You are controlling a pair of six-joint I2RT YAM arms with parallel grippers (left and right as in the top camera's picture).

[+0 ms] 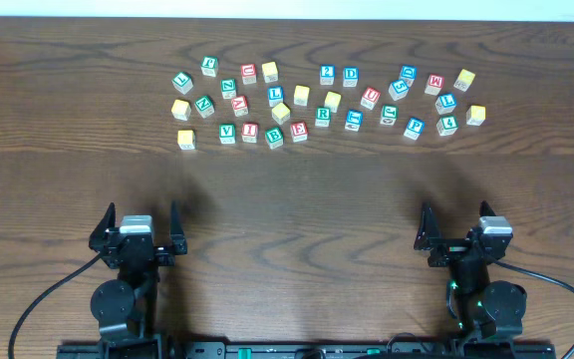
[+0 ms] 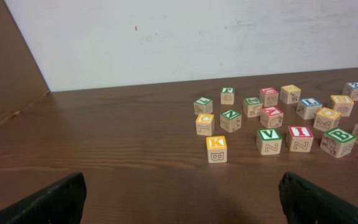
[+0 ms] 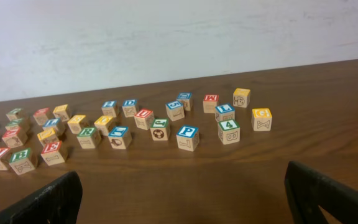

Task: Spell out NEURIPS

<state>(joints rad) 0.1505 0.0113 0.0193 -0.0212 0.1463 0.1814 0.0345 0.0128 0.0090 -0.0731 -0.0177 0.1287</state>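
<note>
Overhead: letter cubes [image 1: 323, 116] lie scattered in a band near the table's [image 1: 287, 199] far edge, green N [image 1: 204, 104] toward the left, blue P [image 1: 414, 128] toward the right. Bare wood separates them from the left gripper [image 1: 140, 229] and right gripper [image 1: 456, 227] at the near edge, both spread wide and empty.

Left wrist: a white wall [image 2: 166, 37] rises behind the far edge, and red I [image 2: 300, 137] sits just beside V [image 2: 269, 140].

Right wrist: red E [image 3: 53, 152] sits at the left end.

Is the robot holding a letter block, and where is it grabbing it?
Nothing. The left end effector and right end effector are open and empty, away from the blocks.
</note>
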